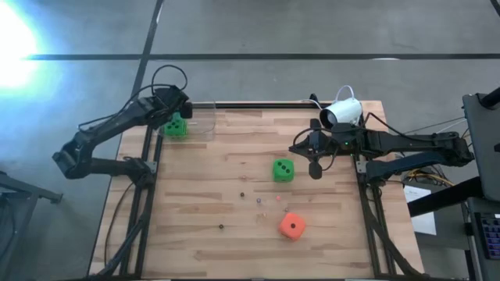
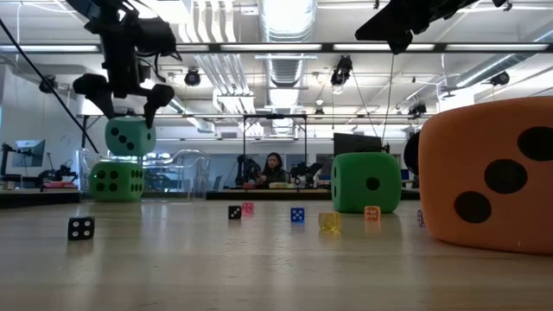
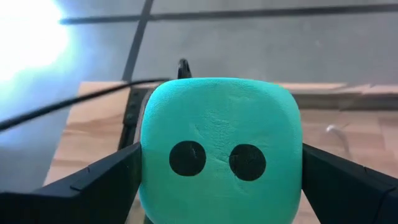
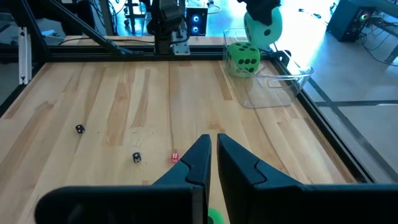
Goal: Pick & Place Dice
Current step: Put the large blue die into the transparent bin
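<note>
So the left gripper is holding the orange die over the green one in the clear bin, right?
Not orange: the left gripper holds the teal die, as the left wrist view shows. It hangs over the green die in the clear bin. The orange die lies on the table.

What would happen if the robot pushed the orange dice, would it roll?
The orange dice probably slides or tips over once rather than rolling on, since its faces sit flat on the table. It looks like foam, so likely light and squashy.

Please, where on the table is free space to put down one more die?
Free: the wood between the clear container and the green die, and the near-left corner. Crowded: the container, where the left gripper holds the teal die over another green die.
</note>
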